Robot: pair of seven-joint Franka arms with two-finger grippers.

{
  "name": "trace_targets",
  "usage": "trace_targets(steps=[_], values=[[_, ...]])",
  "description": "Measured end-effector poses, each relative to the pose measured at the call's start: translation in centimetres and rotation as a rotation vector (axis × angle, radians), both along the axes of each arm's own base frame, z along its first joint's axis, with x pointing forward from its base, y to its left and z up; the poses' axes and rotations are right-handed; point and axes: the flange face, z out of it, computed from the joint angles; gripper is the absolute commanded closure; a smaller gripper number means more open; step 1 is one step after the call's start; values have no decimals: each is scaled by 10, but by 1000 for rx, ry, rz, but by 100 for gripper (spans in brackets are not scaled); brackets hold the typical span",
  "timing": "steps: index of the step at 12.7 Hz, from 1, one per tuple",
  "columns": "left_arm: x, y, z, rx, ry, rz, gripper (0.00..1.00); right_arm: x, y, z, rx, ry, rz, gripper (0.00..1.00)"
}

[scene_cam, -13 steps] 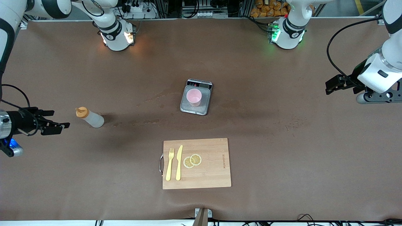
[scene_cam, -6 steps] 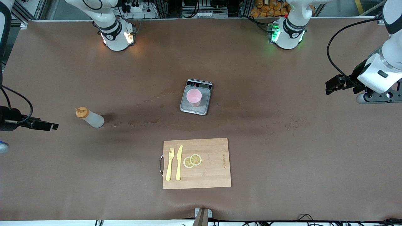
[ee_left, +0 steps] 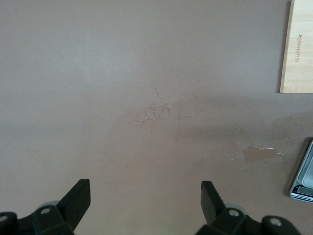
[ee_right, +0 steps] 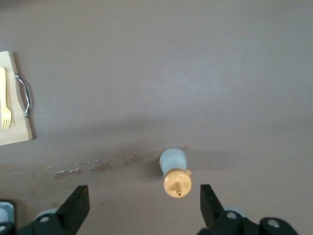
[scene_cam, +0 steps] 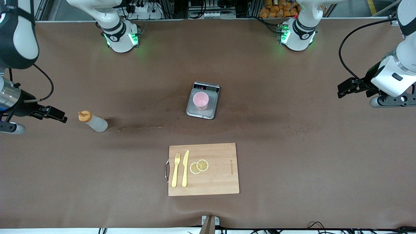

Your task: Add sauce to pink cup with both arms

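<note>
Orange-capped sauce (scene_cam: 93, 122) upright, nozzle up; right gripper (scene_cam: 53, 113) beside, left gripper (scene_cam: 346, 87) waiting, both wide, empty.

Left gripper (ee_left: 145, 203) hovering with its jaws spread wide over the brown table (ee_left: 98, 73).
Two black fingertips (ee_left: 78, 196) are showing at the bottom of the frame; a wooden cutting board (ee_left: 298, 54) corner is sitting at the upper right, a scale (ee_left: 304, 178) edge is peeking in at the lower right, and wet smears (ee_left: 257, 152) are glistening on the table between them.
</note>
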Motion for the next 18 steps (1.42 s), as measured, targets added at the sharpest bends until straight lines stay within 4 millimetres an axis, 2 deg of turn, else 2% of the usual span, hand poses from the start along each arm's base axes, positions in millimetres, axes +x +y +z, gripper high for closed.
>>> trace_targets(steps=[1,4,9,13,18], values=[[0,0,0,0,0,0,0,2,7,16,-10,-35,15,0],[0,0,0,0,0,-1,0,7,4,46,-19,-87,13,0],[0,-1,2,-1,-5,-3,0,1,3,41,-22,-25,52,0],[-2,5,18,-1,-33,9,0,0,3,36,-22,-36,54,0],[-5,6,42,-4,-74,12,0,-14,1,35,-19,-50,64,0]])
